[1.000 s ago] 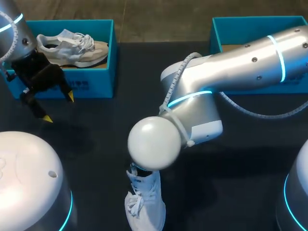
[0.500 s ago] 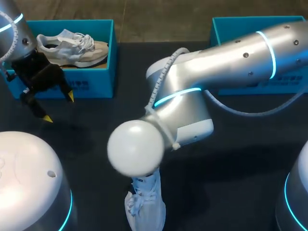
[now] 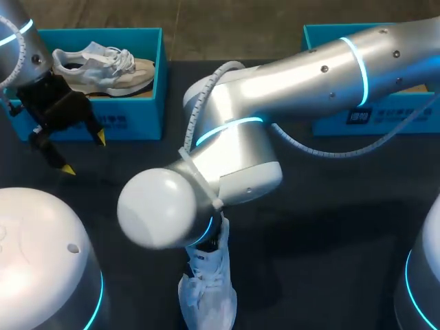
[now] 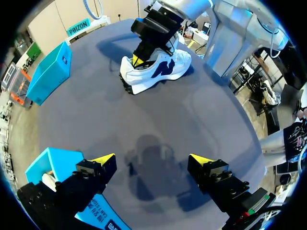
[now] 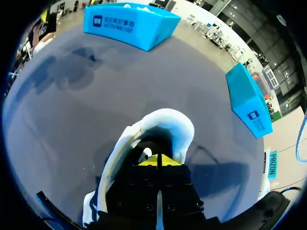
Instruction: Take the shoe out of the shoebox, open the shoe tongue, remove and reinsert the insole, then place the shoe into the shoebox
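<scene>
1. Left jaws hang released and empty, their yellow tips [image 3: 67,168] apart, near the worktop's [image 3: 137,172] left edge and just in front of the left shoebox [image 3: 130,117]. That box sits at the far left corner with a pale shoe [image 3: 103,65] lying in it. The right jaws are hidden under the right arm [image 3: 275,82]. Over the last second this arm has swung its elbow towards the left edge, while the left arm has not moved. The white shoe [image 3: 206,292] stands at the near edge, about the middle, and has hardly shifted. A second shoebox [image 3: 385,113] sits at the far right corner.
2. From the left wrist, the left jaws spread wide over bare worktop with nothing between them. Well ahead, the white shoe [image 4: 158,67] sits upright on its sole, and the right jaws are dipped into its heel end.
3. From the right wrist, the right jaws are clenched, tips pressed together inside the mouth of the white shoe [image 5: 168,124]. Whether the insole is pinched between them cannot be told. With the arm re-angling over a shoe that stays put, the insole step seems under way. The return to a box is not yet done.
</scene>
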Available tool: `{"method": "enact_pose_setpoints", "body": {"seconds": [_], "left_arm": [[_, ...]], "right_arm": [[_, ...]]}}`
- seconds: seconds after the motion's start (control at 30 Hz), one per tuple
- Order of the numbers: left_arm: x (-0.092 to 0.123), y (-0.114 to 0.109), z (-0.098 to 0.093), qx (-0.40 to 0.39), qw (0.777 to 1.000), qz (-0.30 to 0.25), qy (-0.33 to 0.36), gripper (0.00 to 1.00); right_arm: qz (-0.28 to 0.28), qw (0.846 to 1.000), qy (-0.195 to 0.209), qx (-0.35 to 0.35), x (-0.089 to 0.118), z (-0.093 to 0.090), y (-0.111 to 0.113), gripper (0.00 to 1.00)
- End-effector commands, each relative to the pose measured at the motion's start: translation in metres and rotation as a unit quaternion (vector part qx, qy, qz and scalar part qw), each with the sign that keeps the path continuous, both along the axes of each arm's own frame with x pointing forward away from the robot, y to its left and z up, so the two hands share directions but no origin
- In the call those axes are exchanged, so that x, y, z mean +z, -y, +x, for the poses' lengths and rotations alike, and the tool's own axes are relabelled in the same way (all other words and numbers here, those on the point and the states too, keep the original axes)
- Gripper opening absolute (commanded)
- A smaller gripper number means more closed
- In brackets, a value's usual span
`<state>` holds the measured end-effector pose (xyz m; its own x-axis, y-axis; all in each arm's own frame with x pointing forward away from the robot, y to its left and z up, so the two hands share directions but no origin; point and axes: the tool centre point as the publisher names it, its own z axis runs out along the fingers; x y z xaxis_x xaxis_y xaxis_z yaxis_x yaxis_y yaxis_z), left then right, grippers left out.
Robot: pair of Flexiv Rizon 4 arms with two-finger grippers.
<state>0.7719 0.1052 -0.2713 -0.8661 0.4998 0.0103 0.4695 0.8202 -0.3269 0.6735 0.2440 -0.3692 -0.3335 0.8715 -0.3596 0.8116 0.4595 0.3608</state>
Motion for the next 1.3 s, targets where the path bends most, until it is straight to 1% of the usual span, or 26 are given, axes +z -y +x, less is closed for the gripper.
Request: {"method": "enact_pose_setpoints", "body": {"seconds": [0.03,0.13,0.33,0.8,0.93,1.03,1.2,1.23,1.3], "left_arm": [[0.001,0.000,0.000,0.000,1.000,0.001,0.000,1.00],[0.001,0.000,0.000,0.000,1.000,0.001,0.000,1.00],[0.001,0.000,0.000,0.000,1.000,0.001,0.000,1.00],[0.001,0.000,0.000,0.000,1.000,0.001,0.000,1.00],[0.001,0.000,0.000,0.000,1.000,0.001,0.000,1.00],[0.001,0.000,0.000,0.000,1.000,0.001,0.000,1.00],[0.001,0.000,0.000,0.000,1.000,0.001,0.000,1.00],[0.001,0.000,0.000,0.000,1.000,0.001,0.000,1.00],[0.001,0.000,0.000,0.000,1.000,0.001,0.000,1.00]], "right_arm": [[-0.028,0.982,0.076,-0.168,-0.015,-0.006,-0.005,0.00],[-0.034,0.981,0.078,-0.177,-0.016,-0.007,-0.004,0.00],[-0.040,0.978,0.088,-0.186,-0.011,-0.010,-0.001,0.00],[-0.014,0.980,0.046,-0.192,-0.039,-0.002,0.004,0.00],[0.000,0.982,0.039,-0.186,-0.042,-0.002,0.003,0.00],[0.012,0.982,0.044,-0.184,-0.037,-0.003,0.006,0.00],[0.011,0.980,0.072,-0.184,-0.009,-0.009,0.009,0.00],[0.011,0.980,0.074,-0.184,-0.008,-0.010,0.009,0.00],[0.013,0.980,0.082,-0.183,0.002,-0.012,0.010,0.00]]}}
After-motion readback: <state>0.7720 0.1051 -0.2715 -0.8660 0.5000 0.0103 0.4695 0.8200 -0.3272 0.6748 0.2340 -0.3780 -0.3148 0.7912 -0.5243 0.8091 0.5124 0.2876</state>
